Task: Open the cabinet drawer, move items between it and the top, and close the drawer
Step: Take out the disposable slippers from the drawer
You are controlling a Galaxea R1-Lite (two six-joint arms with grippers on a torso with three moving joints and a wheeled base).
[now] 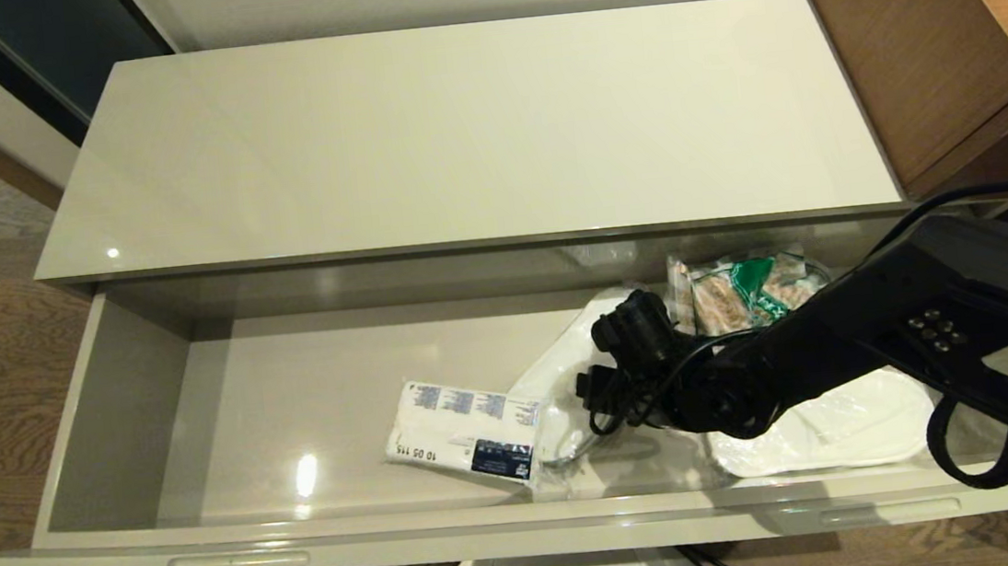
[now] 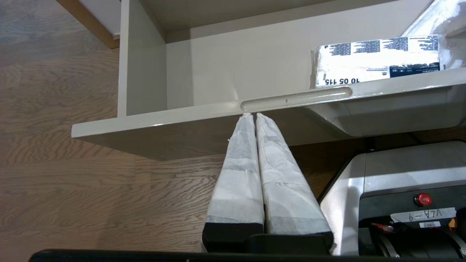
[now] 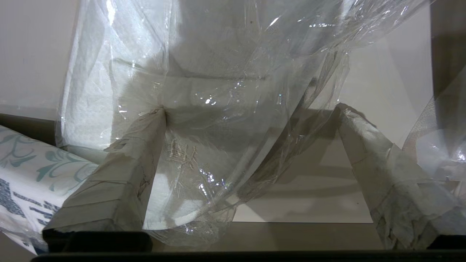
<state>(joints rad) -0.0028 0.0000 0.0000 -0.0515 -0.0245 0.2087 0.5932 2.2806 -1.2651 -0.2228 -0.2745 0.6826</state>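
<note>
The cabinet drawer (image 1: 292, 387) stands pulled fully open below the bare glossy top (image 1: 471, 129). Inside it, the white tissue packet (image 1: 467, 430) with blue prints lies near the front, touching a white slipper (image 1: 560, 379) in clear wrap. My right gripper (image 3: 250, 109) is down in the drawer and open. Its fingers straddle the slipper's crinkled wrap (image 3: 204, 91), and the tissue packet (image 3: 32, 174) lies just beside one finger. My left gripper (image 2: 251, 114) is shut and empty, its tips right under the drawer's left slot handle (image 2: 296, 98).
A second wrapped white slipper (image 1: 851, 430) and a green-and-tan snack packet (image 1: 750, 292) lie at the drawer's right end, partly under my right arm. Taller brown wood-grain furniture (image 1: 951, 27) stands to the right. My own base (image 2: 400, 182) sits below the drawer front.
</note>
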